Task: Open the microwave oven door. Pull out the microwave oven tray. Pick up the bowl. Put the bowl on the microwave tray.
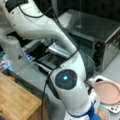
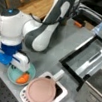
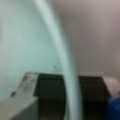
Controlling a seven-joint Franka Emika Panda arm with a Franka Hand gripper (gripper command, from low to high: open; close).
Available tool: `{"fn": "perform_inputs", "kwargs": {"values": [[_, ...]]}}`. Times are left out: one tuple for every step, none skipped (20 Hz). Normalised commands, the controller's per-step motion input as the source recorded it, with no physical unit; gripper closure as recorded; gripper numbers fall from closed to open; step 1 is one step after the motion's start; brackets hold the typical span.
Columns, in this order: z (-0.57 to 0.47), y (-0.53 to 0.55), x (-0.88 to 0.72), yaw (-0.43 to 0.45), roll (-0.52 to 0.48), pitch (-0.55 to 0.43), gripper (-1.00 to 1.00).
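Both front views show the boxy silver stainless-steel microwave oven (image 1: 100,37) (image 2: 95,93) with its dark glass door (image 2: 81,56) folded down open. At a front view's bottom, the white-and-blue gripper (image 2: 18,64) sits over the shallow turquoise bowl (image 2: 20,74), beside the flat pink plate (image 2: 40,91). Wrist view: the fingers straddle the bowl's rim (image 3: 62,62); whether they are clenched cannot be told.

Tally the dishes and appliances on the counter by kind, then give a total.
Turquoise bowl, holding an orange lump, with the tool down at its rim: 1
Pink plate: 1
White appliance under the plate: 1
Microwave oven, its door open: 1
Total: 4
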Motion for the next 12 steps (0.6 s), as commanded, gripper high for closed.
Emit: {"fn": "perform_inputs", "kwargs": {"values": [[0.15,0.16,-0.19,-0.097,0.274,0.045,1.0],[0.15,0.15,-0.18,-0.104,0.265,0.039,1.0],[0.16,0.15,-0.18,-0.109,0.26,0.039,1.0],[0.18,0.15,-0.19,-0.112,0.265,0.046,1.0],[0.2,0.14,-0.2,-0.108,0.274,0.051,1.0],[0.22,0.13,-0.21,-0.106,0.289,0.054,1.0],[0.21,0.11,-0.21,-0.111,0.284,0.043,1.0],[0.23,0.11,-0.23,-0.113,0.3,0.045,1.0],[0.22,0.09,-0.23,-0.119,0.296,0.035,1.0],[0.18,0.07,-0.21,-0.125,0.285,0.021,1.0],[0.15,0.06,-0.2,-0.13,0.271,0.008,1.0],[0.12,0.04,-0.2,-0.128,0.305,0.018,1.0]]}}
